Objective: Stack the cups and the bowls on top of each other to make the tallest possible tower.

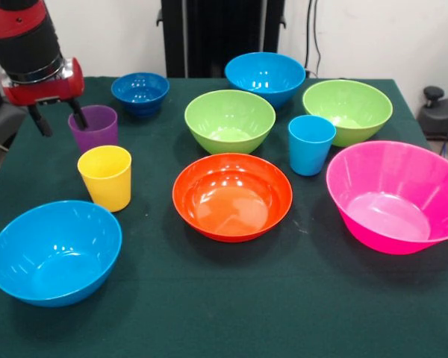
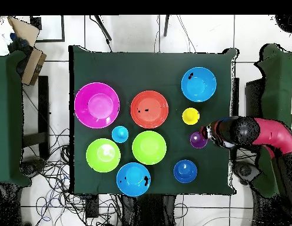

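Note:
Nothing is stacked; every piece stands apart on the green table point(image 1: 209, 298). My gripper point(image 1: 60, 119) is open at the far left of the front view. One fingertip point(image 1: 80, 118) dips at the rim of the purple cup point(image 1: 94, 128), the other hangs outside it. The yellow cup point(image 1: 105, 176) stands just in front, the light blue cup point(image 1: 311, 143) at centre right. The bowls are small dark blue point(image 1: 140, 91), light blue point(image 1: 265, 74), two lime green point(image 1: 229, 119) point(image 1: 347, 109), orange point(image 1: 231, 195), pink point(image 1: 396, 195) and light blue point(image 1: 54, 250). In the overhead view my gripper point(image 2: 206, 135) is beside the purple cup point(image 2: 198, 140).
The arm point(image 2: 260, 130) reaches in over the table's right edge in the overhead view. Cardboard boxes point(image 2: 27, 59) sit off the table at the upper left there. Cables lie on the floor round the table.

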`<action>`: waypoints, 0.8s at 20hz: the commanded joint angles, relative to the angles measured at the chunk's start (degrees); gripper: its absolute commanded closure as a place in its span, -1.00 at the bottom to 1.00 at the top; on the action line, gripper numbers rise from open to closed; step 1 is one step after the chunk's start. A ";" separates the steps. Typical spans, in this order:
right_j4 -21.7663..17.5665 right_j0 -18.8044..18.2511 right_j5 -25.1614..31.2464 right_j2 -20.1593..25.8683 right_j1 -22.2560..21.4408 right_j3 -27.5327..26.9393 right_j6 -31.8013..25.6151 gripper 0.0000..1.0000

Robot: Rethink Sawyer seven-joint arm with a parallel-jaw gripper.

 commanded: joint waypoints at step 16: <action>-5.58 -2.66 -9.53 -0.16 0.54 6.07 -18.30 -1.00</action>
